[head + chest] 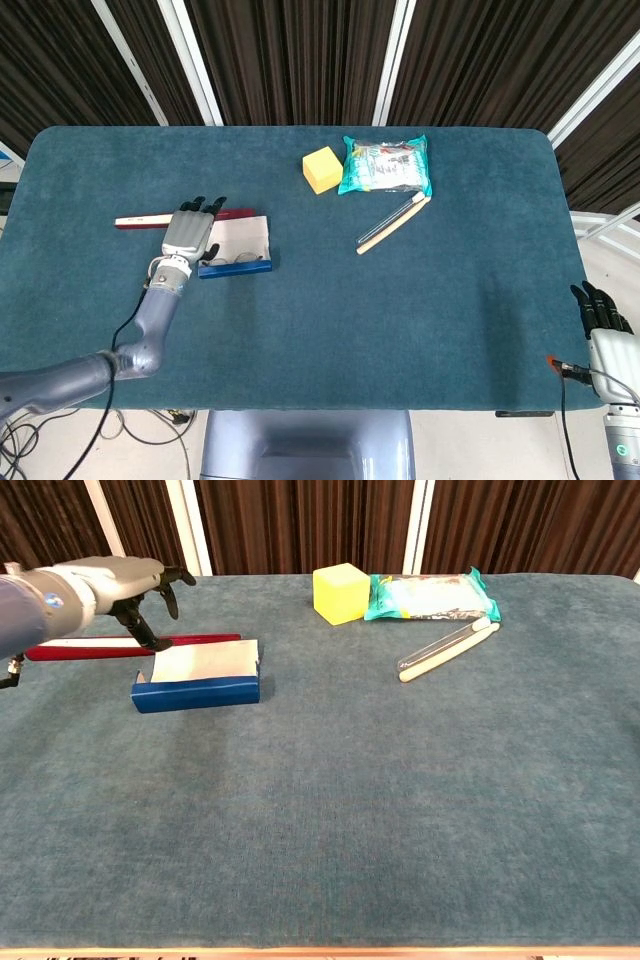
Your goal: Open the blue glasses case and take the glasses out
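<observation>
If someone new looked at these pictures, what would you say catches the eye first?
Probably the blue glasses case lying open at the table's left, its pale lid folded back and the glasses visible inside. The left hand hovers at its left end, fingers spread and holding nothing. Next come the bright yellow block and the turquoise packet side by side near the far edge.
</observation>
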Controlling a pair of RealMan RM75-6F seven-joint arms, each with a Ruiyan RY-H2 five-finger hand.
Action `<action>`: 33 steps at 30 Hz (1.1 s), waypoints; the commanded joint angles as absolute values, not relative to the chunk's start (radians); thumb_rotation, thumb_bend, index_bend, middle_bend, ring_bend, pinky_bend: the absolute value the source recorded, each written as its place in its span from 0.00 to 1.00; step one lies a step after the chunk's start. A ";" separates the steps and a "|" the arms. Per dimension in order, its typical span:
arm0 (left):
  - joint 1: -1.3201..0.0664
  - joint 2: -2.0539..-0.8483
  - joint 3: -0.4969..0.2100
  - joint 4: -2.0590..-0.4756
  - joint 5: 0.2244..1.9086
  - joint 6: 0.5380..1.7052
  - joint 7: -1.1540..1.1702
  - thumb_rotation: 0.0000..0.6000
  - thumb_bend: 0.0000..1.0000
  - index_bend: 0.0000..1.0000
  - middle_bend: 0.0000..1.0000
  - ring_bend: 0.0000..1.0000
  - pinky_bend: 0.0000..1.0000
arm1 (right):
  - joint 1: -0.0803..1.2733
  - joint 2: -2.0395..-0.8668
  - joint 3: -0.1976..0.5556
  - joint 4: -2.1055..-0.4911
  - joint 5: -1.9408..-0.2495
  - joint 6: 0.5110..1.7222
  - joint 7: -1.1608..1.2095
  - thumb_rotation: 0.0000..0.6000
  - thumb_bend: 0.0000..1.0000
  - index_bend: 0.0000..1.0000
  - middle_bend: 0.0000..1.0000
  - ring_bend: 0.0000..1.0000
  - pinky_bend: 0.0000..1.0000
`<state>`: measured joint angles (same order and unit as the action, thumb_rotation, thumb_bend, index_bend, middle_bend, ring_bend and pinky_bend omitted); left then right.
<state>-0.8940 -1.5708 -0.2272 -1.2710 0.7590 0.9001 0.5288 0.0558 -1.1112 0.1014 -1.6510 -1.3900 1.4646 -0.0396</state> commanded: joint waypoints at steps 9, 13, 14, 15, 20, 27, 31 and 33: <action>-0.825 -1.364 -0.110 -1.543 0.796 0.875 0.557 1.00 0.29 0.11 0.90 0.79 0.85 | 0.058 -1.110 0.097 -1.652 -1.399 1.459 -0.034 1.00 0.20 0.00 0.00 0.00 0.23; -0.838 -1.373 -0.085 -1.544 0.758 0.864 0.596 1.00 0.29 0.17 0.93 0.82 0.88 | 0.058 -1.109 0.098 -1.652 -1.398 1.459 -0.032 1.00 0.20 0.00 0.00 0.00 0.23; -0.840 -1.377 -0.080 -1.542 0.751 0.865 0.604 1.00 0.29 0.17 0.93 0.82 0.88 | 0.058 -1.109 0.098 -1.652 -1.398 1.459 -0.031 1.00 0.20 0.00 0.00 0.00 0.23; -0.843 -1.381 -0.075 -1.538 0.744 0.866 0.612 1.00 0.29 0.18 0.93 0.83 0.88 | 0.058 -1.108 0.098 -1.652 -1.397 1.458 -0.031 1.00 0.20 0.00 0.00 0.00 0.23; -0.851 -1.400 -0.061 -1.519 0.710 0.862 0.629 1.00 0.29 0.19 0.93 0.83 0.88 | 0.057 -1.107 0.099 -1.653 -1.395 1.457 -0.029 1.00 0.20 0.00 0.00 0.00 0.23; -0.856 -1.419 -0.044 -1.496 0.682 0.858 0.637 1.00 0.29 0.19 0.93 0.83 0.88 | 0.058 -1.106 0.098 -1.655 -1.394 1.455 -0.029 1.00 0.20 0.00 0.00 0.00 0.23; -0.860 -1.426 -0.035 -1.491 0.669 0.853 0.641 1.00 0.29 0.21 0.93 0.83 0.88 | 0.057 -1.106 0.097 -1.656 -1.395 1.456 -0.030 1.00 0.20 0.00 0.00 0.00 0.23; -0.860 -1.421 -0.027 -1.499 0.671 0.854 0.646 1.00 0.29 0.24 0.94 0.83 0.88 | 0.056 -1.105 0.098 -1.655 -1.395 1.458 -0.030 1.00 0.20 0.00 0.00 0.00 0.23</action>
